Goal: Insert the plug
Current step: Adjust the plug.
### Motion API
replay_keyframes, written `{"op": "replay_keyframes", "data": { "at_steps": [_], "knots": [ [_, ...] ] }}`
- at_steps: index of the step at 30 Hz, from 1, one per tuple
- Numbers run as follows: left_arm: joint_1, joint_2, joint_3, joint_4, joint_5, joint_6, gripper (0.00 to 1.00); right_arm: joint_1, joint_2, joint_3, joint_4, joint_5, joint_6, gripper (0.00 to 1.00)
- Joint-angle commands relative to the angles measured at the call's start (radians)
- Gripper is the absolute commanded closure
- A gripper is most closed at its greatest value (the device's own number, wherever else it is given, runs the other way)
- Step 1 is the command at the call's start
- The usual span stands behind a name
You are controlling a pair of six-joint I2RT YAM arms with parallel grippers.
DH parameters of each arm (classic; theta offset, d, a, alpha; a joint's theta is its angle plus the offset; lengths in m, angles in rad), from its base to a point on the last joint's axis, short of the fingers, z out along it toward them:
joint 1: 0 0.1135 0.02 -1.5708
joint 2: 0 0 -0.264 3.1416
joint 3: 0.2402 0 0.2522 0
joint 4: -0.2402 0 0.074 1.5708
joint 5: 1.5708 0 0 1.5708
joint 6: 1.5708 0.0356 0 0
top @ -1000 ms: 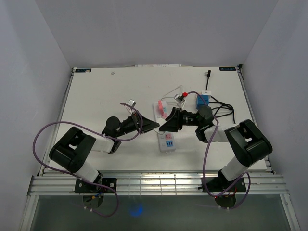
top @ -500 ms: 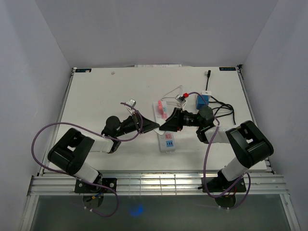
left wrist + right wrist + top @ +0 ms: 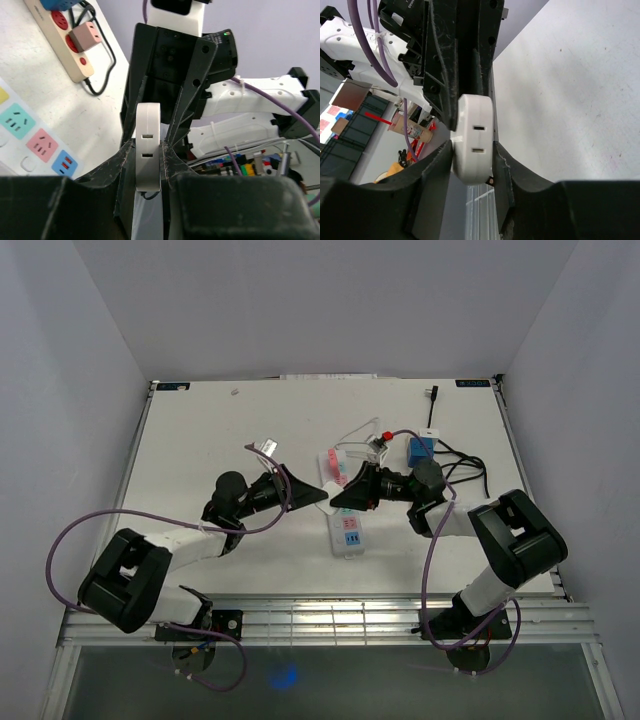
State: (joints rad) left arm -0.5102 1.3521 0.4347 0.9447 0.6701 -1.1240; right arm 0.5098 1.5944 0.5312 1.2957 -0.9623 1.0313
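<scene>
The plug (image 3: pixel 148 145) is a flat white round body with two small slots in its edge. It hangs above the table between both arms. My left gripper (image 3: pixel 148 162) is shut on its flat faces. From the opposite side, my right gripper (image 3: pixel 472 150) has closed its fingers (image 3: pixel 506 165) against the same plug (image 3: pixel 474 145). In the top view the two grippers meet tip to tip, left gripper (image 3: pixel 318 497) against right gripper (image 3: pixel 340 499), just above a white power strip (image 3: pixel 348 530) with coloured sockets. The plug itself shows between them there.
The white power strip's far end, with pink sockets, lies just behind the grippers. A blue adapter (image 3: pixel 420 450), a red-capped part (image 3: pixel 384 435) and black cables (image 3: pixel 465 465) sit at the back right. In the left wrist view a beige strip (image 3: pixel 60 47) carries a pink plug (image 3: pixel 82 36).
My right gripper's fingers have closed in onto the plug. The left arm's elbow has swung out to the left, and the meeting point of the grippers has shifted slightly back.
</scene>
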Motion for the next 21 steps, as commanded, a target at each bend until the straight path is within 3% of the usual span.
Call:
{"op": "replay_keyframes", "data": {
  "at_steps": [1,4,9,16,21],
  "knots": [
    [0.025,-0.045,0.048,-0.116,-0.132,0.147,1.00,0.009,-0.013,0.039,0.295,-0.050,-0.043,0.66],
    [0.024,-0.073,0.061,-0.187,-0.174,0.219,1.00,0.013,-0.039,0.056,0.138,-0.029,-0.126,0.73],
    [0.024,-0.102,0.062,-0.259,-0.266,0.299,1.00,0.018,-0.080,0.085,-0.158,0.042,-0.284,0.74],
    [0.022,-0.094,0.058,-0.276,-0.316,0.337,1.00,0.019,-0.090,0.115,-0.354,0.118,-0.359,0.75],
    [0.019,-0.133,0.047,-0.297,-0.374,0.383,1.00,0.018,-0.085,0.141,-0.440,0.137,-0.389,0.45]
  ]
}}
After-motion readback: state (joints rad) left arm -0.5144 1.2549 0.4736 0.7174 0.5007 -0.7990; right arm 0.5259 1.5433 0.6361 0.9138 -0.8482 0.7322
